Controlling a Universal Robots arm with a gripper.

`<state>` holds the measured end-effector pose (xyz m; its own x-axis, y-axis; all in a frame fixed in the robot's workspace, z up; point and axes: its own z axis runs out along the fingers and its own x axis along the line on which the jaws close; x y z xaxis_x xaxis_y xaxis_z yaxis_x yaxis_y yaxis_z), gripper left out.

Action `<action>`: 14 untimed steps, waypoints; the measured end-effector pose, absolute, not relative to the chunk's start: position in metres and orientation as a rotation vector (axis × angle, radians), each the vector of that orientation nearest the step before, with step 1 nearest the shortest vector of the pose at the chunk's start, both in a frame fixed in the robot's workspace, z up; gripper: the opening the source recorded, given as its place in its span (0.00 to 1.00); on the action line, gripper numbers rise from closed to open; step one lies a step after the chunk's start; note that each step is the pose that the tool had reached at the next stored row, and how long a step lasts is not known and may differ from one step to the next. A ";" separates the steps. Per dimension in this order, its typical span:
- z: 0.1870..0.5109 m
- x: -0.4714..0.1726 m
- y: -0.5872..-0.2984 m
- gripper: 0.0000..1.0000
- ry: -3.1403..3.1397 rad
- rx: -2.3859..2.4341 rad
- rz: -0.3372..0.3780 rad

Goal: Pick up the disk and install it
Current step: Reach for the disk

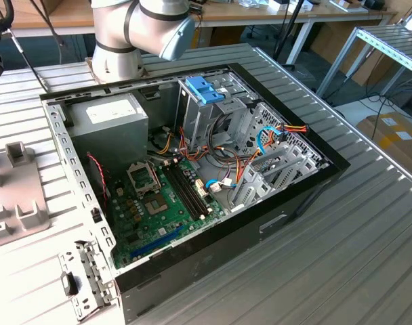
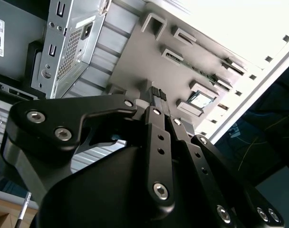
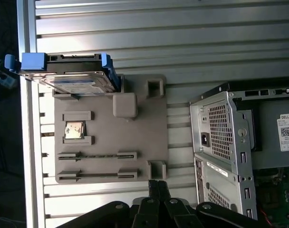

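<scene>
One disk (image 3: 63, 78), dark body with blue rails, propped on edge in a corner slot of the grey fixture plate (image 3: 135, 142), well apart from the open computer case (image 3: 225, 137). Judged stiff, dense, shock-sensitive; smooth faces may slip. Best hold: across the flat faces, clear of the flexible rails. Gripper (image 3: 157, 184): fingers pressed together, empty, apart from the disk.

The arm (image 1: 115, 42) is a pale silver-grey tube with a grey-blue joint cap, and behind the jaws the gripper (image 2: 157, 92) is matte black, its flat, rounded linkage plates pinned with bright hex-socket screws and narrowing to ribbed tips at the jaws.
</scene>
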<state>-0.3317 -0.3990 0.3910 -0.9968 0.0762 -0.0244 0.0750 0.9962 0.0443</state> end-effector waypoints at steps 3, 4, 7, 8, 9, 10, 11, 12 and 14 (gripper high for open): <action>0.391 -0.335 -0.399 0.11 3.113 0.118 0.068; 0.391 -0.336 -0.399 0.11 3.112 0.118 0.068; 0.390 -0.340 -0.399 0.11 3.113 0.118 0.068; 0.390 -0.341 -0.399 0.11 3.112 0.118 0.068; 0.390 -0.342 -0.399 0.11 3.113 0.118 0.068; 0.390 -0.343 -0.399 0.11 3.113 0.118 0.068; 0.390 -0.343 -0.399 0.11 3.112 0.118 0.068; 0.390 -0.344 -0.399 0.11 3.112 0.118 0.068; 0.390 -0.345 -0.399 0.11 3.112 0.118 0.068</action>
<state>-0.3455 -0.3989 0.3902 -0.9968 0.0763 -0.0245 0.0751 0.9962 0.0444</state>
